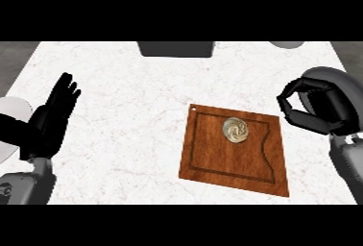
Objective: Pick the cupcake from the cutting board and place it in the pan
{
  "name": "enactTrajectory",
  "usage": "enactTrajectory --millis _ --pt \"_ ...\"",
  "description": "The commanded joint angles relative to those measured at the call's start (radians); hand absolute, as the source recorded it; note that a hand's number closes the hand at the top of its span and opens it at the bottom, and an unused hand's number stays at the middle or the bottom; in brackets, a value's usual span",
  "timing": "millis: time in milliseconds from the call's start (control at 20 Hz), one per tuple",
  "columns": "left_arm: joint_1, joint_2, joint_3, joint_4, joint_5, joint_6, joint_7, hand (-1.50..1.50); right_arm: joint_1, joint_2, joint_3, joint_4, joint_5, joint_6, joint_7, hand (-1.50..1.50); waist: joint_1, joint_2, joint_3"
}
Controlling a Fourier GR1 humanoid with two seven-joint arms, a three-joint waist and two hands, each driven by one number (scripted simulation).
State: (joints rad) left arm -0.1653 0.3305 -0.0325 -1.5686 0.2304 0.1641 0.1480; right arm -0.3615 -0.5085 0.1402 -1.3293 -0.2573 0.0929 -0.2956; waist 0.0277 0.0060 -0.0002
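The cupcake (236,130) sits on the cutting board's (212,163) upper middle part. It is judged light and crushable (frosting soft), best taken by its sides. Right hand (312,108) fingers are curled, empty; left hand (53,115) fingers are straight.

Centre-right of the frame, the wooden cutting board (234,149) lies skewed on the white marble counter (127,144), and the cupcake (236,129) sits on its upper part — swirled top up, nothing touching it. At the right edge the right hand (306,108) hovers with fingers curled, holding nothing, apart from the board. Far left, the left hand (51,117) rests open, fingers straight — pointing toward the top. A dark grey object (175,48) sits at top centre.
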Motion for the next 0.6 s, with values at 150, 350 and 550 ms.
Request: enactTrajectory --millis 150,350,550 --pt "0.057 -0.029 0.01 -0.043 0.025 -0.004 0.035 0.0 0.088 -0.148 -0.053 0.06 0.136 0.069 -0.193 -1.5 -0.025 -0.007 0.0" --pt "0.001 -0.044 0.0 0.004 -0.01 0.023 0.052 0.0 0.024 -0.239 -0.035 0.075 0.235 0.117 -0.232 -1.5 -0.022 -0.006 0.0" --pt "0.043 -0.072 -0.008 0.008 -0.013 0.004 0.005 0.0 -0.08 -0.177 0.022 0.066 0.34 0.076 -0.181 -1.5 -0.013 -0.005 0.0"
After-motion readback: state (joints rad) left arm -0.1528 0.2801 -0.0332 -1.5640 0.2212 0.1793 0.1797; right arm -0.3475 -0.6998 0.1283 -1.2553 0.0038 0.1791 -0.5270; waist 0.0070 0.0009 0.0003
